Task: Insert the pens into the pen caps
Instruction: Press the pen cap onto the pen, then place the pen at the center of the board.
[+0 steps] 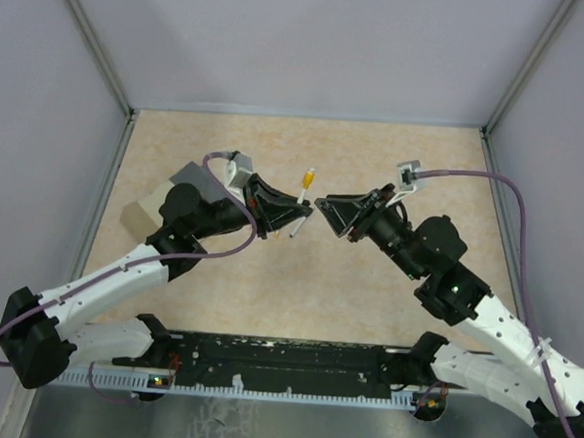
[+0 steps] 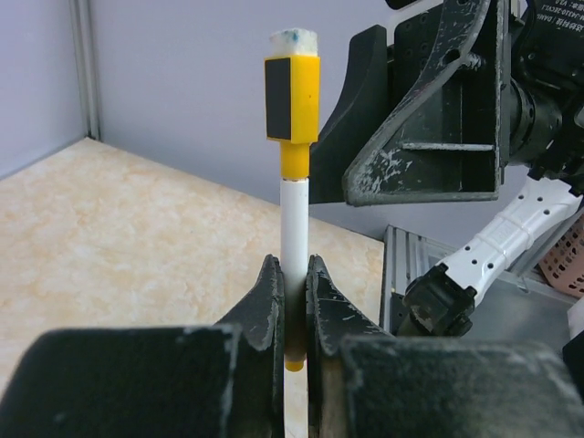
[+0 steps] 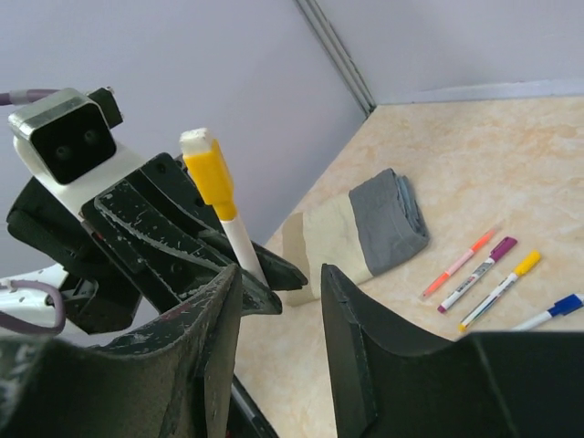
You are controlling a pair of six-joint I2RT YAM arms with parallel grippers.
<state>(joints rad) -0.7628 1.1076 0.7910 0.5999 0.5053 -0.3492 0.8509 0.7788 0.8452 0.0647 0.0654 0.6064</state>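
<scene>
My left gripper point(image 2: 294, 274) is shut on a white pen barrel point(image 2: 294, 219) and holds it upright above the table. A yellow cap point(image 2: 293, 109) with a black patch and a white top sits on its upper end. A small yellow end shows below the jaws. In the top view the left gripper point(image 1: 277, 216) holds this pen point(image 1: 301, 205) at the table's middle. My right gripper point(image 1: 323, 203) is open and empty, facing the pen from the right. In the right wrist view the right gripper point(image 3: 280, 271) is apart from the capped pen point(image 3: 212, 173).
A folded beige and grey cloth point(image 3: 365, 228) lies on the table, also in the top view point(image 1: 153, 204). Beside it lie orange point(image 3: 459, 263), magenta point(image 3: 479, 274), yellow point(image 3: 500, 288) and blue point(image 3: 547, 314) pens. Grey walls enclose the table.
</scene>
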